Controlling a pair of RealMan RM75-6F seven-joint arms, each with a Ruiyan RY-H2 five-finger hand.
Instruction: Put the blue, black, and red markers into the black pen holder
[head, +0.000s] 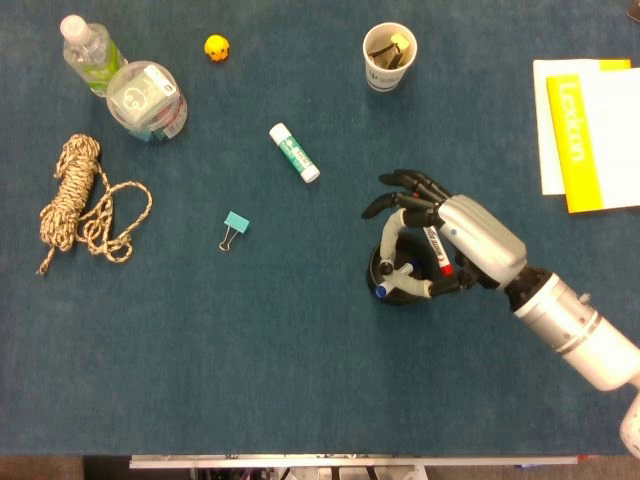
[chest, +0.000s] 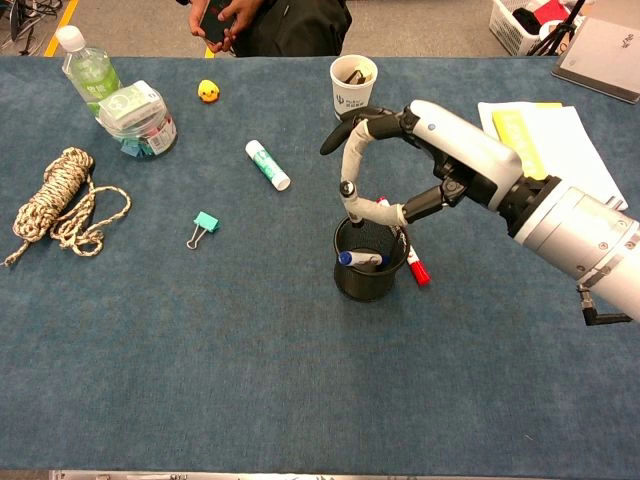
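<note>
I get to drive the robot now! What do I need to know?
Left hand: not in view.
Right hand: curled just above the black pen holder; I cannot tell if it holds anything.
Blue marker: in the holder, done.
Red marker: on the table beside the holder.
Black marker: not clearly visible.
Left to do: black marker, then red.
</note>
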